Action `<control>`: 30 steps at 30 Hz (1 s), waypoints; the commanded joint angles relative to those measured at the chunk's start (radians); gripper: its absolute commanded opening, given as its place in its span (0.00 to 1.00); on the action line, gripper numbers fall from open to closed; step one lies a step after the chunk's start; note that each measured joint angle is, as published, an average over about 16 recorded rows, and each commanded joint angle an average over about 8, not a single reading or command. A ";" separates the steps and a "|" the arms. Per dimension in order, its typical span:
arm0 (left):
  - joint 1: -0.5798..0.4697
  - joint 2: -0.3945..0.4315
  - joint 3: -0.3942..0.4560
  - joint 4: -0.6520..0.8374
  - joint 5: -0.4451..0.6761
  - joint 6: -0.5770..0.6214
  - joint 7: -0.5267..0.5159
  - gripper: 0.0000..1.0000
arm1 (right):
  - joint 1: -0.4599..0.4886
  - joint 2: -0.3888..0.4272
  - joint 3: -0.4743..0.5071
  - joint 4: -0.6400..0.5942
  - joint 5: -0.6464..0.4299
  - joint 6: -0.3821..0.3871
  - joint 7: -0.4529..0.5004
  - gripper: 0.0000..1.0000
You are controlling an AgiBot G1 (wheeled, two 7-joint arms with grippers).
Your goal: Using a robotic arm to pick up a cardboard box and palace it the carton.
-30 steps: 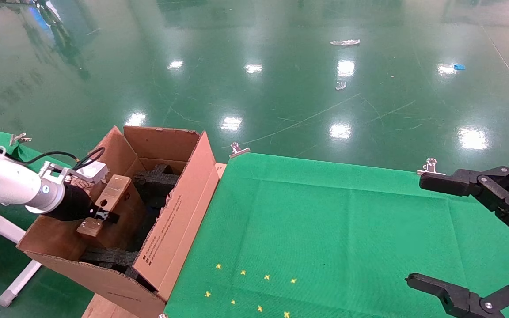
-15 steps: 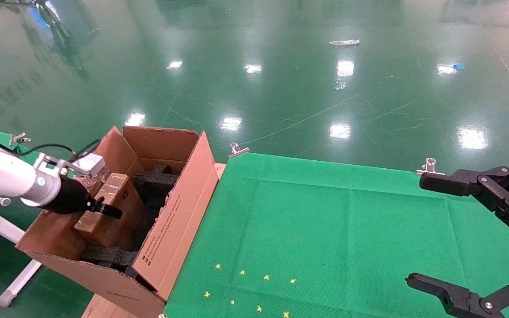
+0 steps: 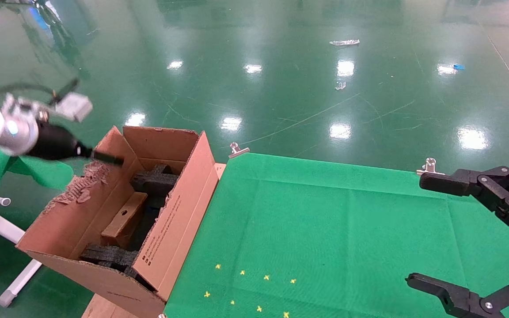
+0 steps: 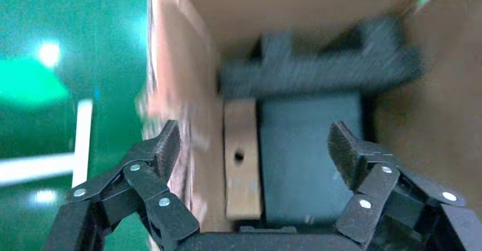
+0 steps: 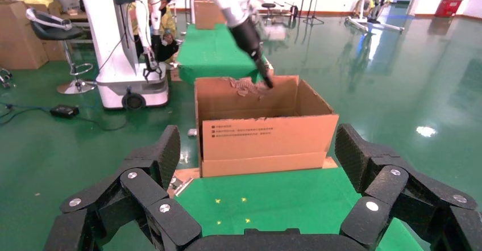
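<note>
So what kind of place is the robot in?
Probably a robot lab or workshop hall: a shiny green floor, tables under clipped green cloth, a big carton for packing, and more machines and stands behind, seen in the right wrist view.

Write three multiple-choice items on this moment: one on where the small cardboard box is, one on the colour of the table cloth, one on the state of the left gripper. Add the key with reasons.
1. Where is the small flat brown cardboard box?
A. On the green cloth
B. Inside the large brown corrugated carton
C. In the left gripper

2. What colour is the cloth on the table?
A. Green
B. Blue
C. White

3. What is the state of the left gripper?
A. Shut on the box
B. Open and empty
C. Shut on a carton flap

Key:
1 B: the box lies down in the carton, between the black foam pieces.
2 A: the cloth beside the carton is plain green.
3 B: the left wrist view shows the fingers spread apart above the carton with nothing between them.
</note>
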 commanded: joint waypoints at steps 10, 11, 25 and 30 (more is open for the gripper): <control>-0.086 -0.031 -0.059 -0.069 -0.050 0.019 0.091 1.00 | 0.000 0.000 0.000 0.000 0.000 0.000 0.000 1.00; -0.077 -0.033 -0.071 -0.080 -0.053 0.022 0.093 1.00 | 0.000 0.000 0.000 -0.001 0.000 0.000 0.000 1.00; 0.138 -0.075 -0.356 -0.345 -0.141 0.116 0.173 1.00 | 0.000 0.000 -0.001 -0.001 0.001 0.000 -0.001 1.00; 0.220 -0.090 -0.462 -0.443 -0.173 0.151 0.203 1.00 | 0.001 0.000 -0.002 -0.001 0.001 0.000 -0.001 1.00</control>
